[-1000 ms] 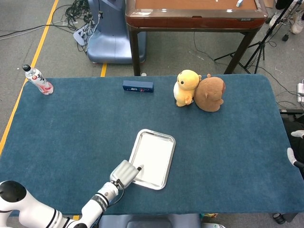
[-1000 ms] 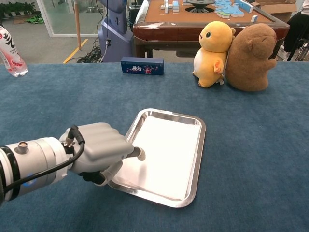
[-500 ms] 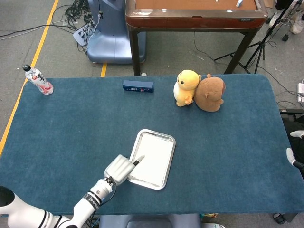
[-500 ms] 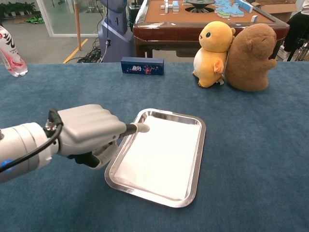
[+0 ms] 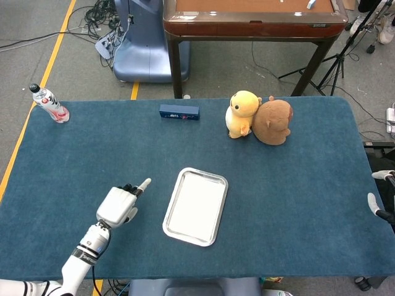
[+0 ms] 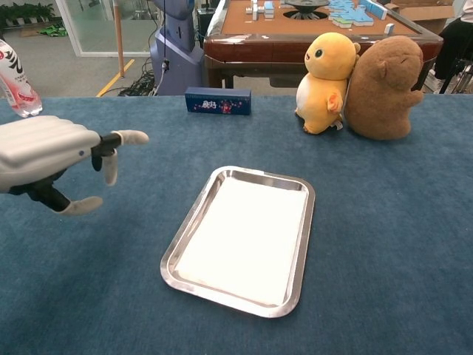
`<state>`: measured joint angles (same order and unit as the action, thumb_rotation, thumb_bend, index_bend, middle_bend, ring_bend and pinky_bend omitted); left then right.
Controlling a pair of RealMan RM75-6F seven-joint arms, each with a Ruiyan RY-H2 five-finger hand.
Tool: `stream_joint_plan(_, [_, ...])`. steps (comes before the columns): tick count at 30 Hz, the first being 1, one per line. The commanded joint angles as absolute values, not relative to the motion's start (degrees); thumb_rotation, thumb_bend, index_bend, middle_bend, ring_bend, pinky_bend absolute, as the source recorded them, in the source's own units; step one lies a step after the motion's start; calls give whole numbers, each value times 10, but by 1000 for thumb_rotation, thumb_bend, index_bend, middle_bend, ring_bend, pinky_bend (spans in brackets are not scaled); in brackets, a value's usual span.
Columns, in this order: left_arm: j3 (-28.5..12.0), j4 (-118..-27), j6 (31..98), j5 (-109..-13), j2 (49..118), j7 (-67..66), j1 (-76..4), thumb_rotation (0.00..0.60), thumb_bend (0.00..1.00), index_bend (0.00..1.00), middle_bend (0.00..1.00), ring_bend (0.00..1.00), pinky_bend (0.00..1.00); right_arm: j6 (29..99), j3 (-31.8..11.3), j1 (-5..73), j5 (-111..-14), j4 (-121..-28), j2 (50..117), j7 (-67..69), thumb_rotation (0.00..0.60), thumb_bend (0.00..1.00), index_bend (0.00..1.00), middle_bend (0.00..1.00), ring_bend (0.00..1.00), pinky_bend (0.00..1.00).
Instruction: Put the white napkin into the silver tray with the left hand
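The white napkin (image 5: 197, 205) (image 6: 247, 235) lies flat inside the silver tray (image 5: 175, 195) (image 6: 308, 222) near the table's middle front. My left hand (image 5: 118, 205) (image 6: 52, 157) hovers to the left of the tray, apart from it, holding nothing. Its fingers are spread, one pointing toward the tray. At the right edge of the head view only a small part of my right hand (image 5: 378, 203) shows, too little to read its state.
Against the table's far edge are a yellow plush chick (image 5: 242, 114) (image 6: 326, 72) leaning on a brown plush animal (image 5: 273, 121) (image 6: 383, 78), and a dark blue box (image 5: 179, 112) (image 6: 217, 101). A water bottle (image 5: 49, 103) (image 6: 15, 80) stands at the far left corner.
My left hand has lifted off the napkin in the tray and drawn back to the left, its fingers spreading. The napkin stays in the tray.
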<state>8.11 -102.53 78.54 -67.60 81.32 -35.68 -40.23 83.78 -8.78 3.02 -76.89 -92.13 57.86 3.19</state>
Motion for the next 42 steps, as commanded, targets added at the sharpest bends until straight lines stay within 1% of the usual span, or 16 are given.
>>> stream_joint_plan(1, [88,-963,825,-741,794,-273,-354,600,324,0,332,294,494,838,-88,31,-768,-922,580,29,600,393,333,313,158,296])
stream_joint_plan(4, [94,-941,832,-743,780,-248,-328,600,324,0,323,287,468,837,-87,31,-768,-922,581,26,600,393,332,314,158,296])
stream_joint_plan(8, [94,-939,832,-720,750,-245,-294,600,324,0,270,244,432,833,-85,33,-768,-922,583,19,600,393,333,315,158,296])
stream_joint_plan(11, [93,-949,835,-710,732,-235,-272,600,324,0,245,223,411,833,-83,34,-769,-923,586,11,600,393,333,315,158,296])
stream_joint_plan(15, [93,-983,836,-701,704,-238,-249,600,324,0,198,184,376,831,-79,36,-771,-925,591,-3,600,393,333,315,158,296])
stream_joint_plan(16, [93,-994,840,-702,696,-243,-242,600,324,7,187,173,366,830,-78,36,-773,-925,593,-7,600,393,333,315,158,296])
stream_joint_plan(20, [91,-1019,859,-713,679,-246,-218,600,324,101,159,147,341,833,-73,36,-779,-929,597,-22,600,393,332,315,158,296])
stream_joint_plan(24, [88,-1012,891,-745,676,-223,-190,600,324,162,155,141,327,844,-67,32,-789,-937,600,-36,600,393,332,316,158,296])
stream_joint_plan(28, [83,-991,922,-775,679,-187,-160,600,324,177,155,141,320,858,-61,26,-803,-946,602,-49,600,393,332,317,158,296])
stream_joint_plan(31, [70,-965,955,-800,688,-153,-137,600,324,181,155,140,320,864,-57,23,-811,-950,605,-61,600,393,333,317,158,296])
stream_joint_plan(33, [66,-950,964,-811,692,-140,-128,600,324,192,155,140,320,863,-55,23,-811,-951,607,-66,600,393,332,317,158,296])
stream_joint_plan(37, [66,-931,948,-816,696,-132,-117,600,324,203,155,140,320,859,-55,26,-810,-949,610,-73,600,393,332,317,158,296])
stream_joint_plan(42, [59,-920,902,-796,700,-138,-115,600,324,204,155,140,320,837,-55,34,-799,-941,613,-71,600,393,333,317,158,296])
